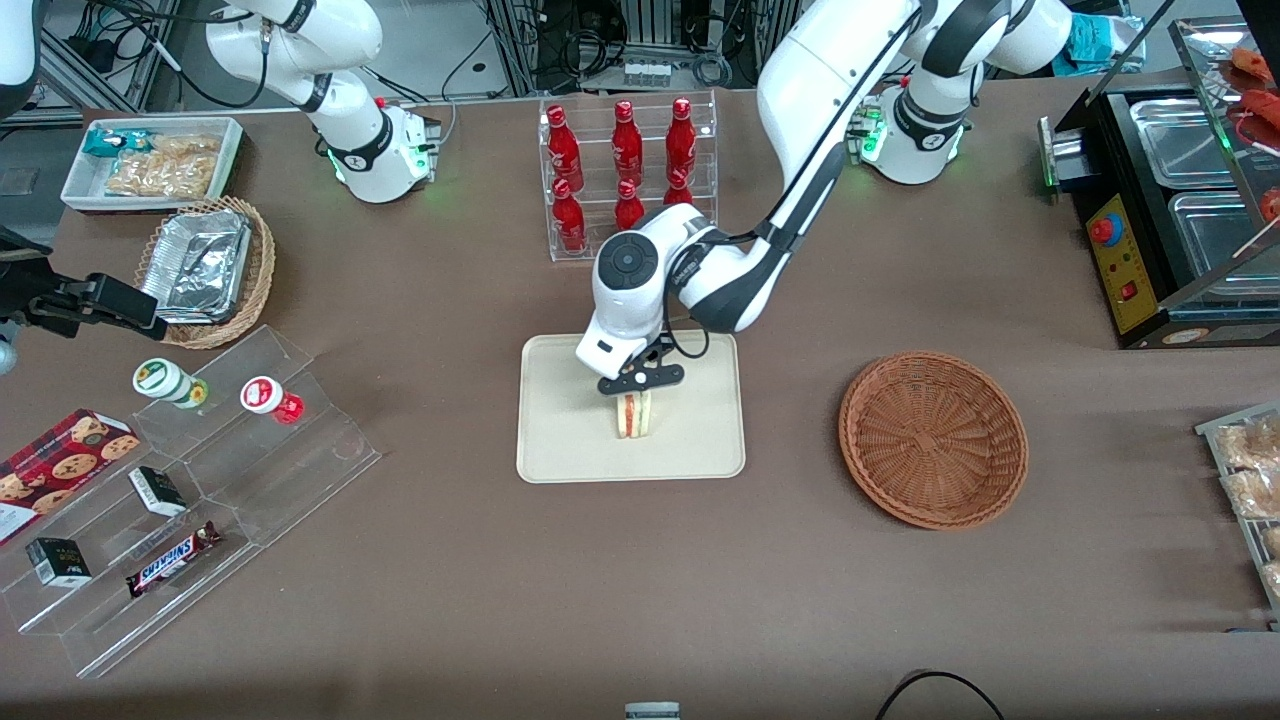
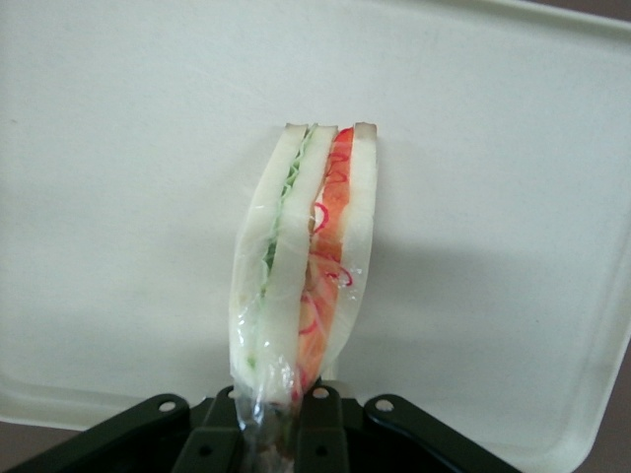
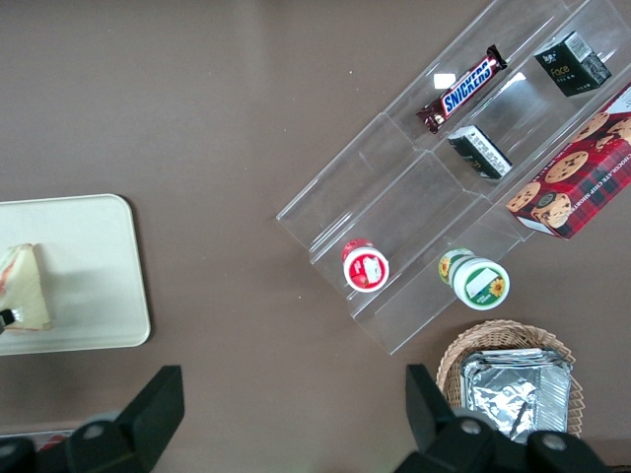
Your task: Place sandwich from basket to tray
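So we're at the drop-off step: the gripper [image 1: 634,391] is over the tray [image 1: 560,440], fingers pinched on the sandwich [image 1: 633,414], which looks like it's touching the tray, hard to be sure. The basket [image 1: 933,438] sits empty beside the tray. Next it needs to let go and lift straight up.

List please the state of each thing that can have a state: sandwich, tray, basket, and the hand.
sandwich: standing on its edge over the tray, wrapped in clear film, held at one end
tray: flat on the table, only the sandwich over it
basket: empty, upright on the table
hand: above the tray, shut on the sandwich
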